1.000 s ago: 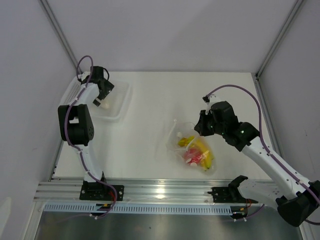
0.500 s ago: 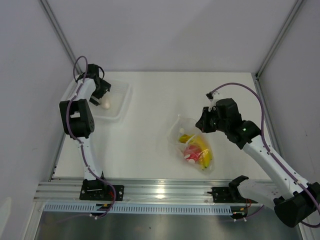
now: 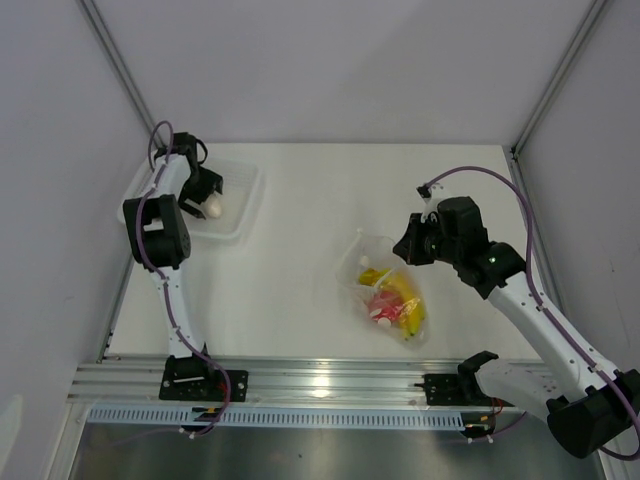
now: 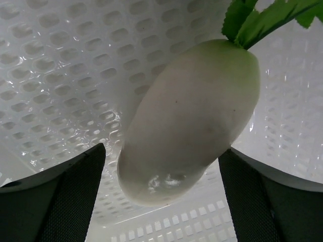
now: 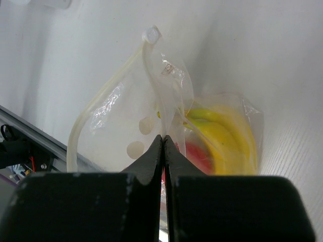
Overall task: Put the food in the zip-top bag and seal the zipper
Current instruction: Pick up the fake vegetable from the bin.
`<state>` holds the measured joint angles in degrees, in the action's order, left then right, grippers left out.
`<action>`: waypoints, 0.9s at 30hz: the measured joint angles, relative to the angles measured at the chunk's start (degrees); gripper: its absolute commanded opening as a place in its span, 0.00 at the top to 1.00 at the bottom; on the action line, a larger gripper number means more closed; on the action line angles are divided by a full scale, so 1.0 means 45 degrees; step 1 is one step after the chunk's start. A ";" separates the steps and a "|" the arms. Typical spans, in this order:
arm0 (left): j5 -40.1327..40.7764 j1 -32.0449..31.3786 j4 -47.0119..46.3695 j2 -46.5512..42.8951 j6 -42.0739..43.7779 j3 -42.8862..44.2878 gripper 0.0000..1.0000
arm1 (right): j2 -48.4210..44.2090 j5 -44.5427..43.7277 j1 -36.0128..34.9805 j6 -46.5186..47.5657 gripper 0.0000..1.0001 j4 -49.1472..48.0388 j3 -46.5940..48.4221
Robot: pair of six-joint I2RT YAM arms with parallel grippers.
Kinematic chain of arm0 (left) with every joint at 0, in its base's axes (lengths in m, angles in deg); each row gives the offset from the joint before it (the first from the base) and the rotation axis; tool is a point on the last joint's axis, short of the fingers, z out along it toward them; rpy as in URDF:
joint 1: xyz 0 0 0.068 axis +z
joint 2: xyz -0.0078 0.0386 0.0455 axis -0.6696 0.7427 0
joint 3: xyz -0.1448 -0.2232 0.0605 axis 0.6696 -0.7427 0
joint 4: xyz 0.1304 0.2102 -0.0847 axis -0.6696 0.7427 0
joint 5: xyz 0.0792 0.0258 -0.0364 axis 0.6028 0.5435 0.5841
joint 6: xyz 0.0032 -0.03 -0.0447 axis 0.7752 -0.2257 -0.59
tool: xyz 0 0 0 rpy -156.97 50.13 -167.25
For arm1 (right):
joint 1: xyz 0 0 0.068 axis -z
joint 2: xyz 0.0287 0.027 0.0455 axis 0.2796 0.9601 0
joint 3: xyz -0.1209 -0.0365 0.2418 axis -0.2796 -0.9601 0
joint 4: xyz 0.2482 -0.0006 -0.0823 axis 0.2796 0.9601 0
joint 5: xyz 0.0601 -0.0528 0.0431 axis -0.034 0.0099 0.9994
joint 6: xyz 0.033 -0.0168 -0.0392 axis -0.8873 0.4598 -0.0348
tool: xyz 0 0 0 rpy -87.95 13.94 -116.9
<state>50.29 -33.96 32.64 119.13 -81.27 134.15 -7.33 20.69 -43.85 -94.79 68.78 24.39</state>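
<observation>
The left gripper [image 4: 160, 169] sinks into the basket [image 4: 50, 75], open fingers flanking the radish [image 4: 192, 111] for pickup; the right gripper [image 5: 164, 142] pinches the bag [image 5: 108, 118].

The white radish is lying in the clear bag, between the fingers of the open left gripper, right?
No. The left wrist view shows the white radish lying in the white mesh basket, not the clear bag, between the fingers of the open left gripper.

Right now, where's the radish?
In the top view the radish lies in the basket at far left, on the left arm's side, between the fingers of the open left gripper.
</observation>
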 measured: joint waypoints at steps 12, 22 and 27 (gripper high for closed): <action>-0.1792 0.0296 -0.1545 -0.0544 -0.0287 -0.1525 0.62 | -0.0228 0.0102 0.0000 -0.0141 1.00 0.0005 0.0000; -0.3565 0.0291 -0.5017 -0.3866 0.0102 -0.6217 0.99 | -0.0738 0.0151 0.0000 -0.0695 1.00 0.0053 0.0005; -0.4590 0.0223 -0.7072 -0.6348 0.0486 -0.8063 0.99 | -0.0709 0.0146 0.0000 -0.1020 1.00 0.0126 0.0005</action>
<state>29.64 -32.96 0.82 90.56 -79.08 97.86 -10.52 21.35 -43.85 -99.38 69.35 24.41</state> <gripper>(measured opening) 0.598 0.006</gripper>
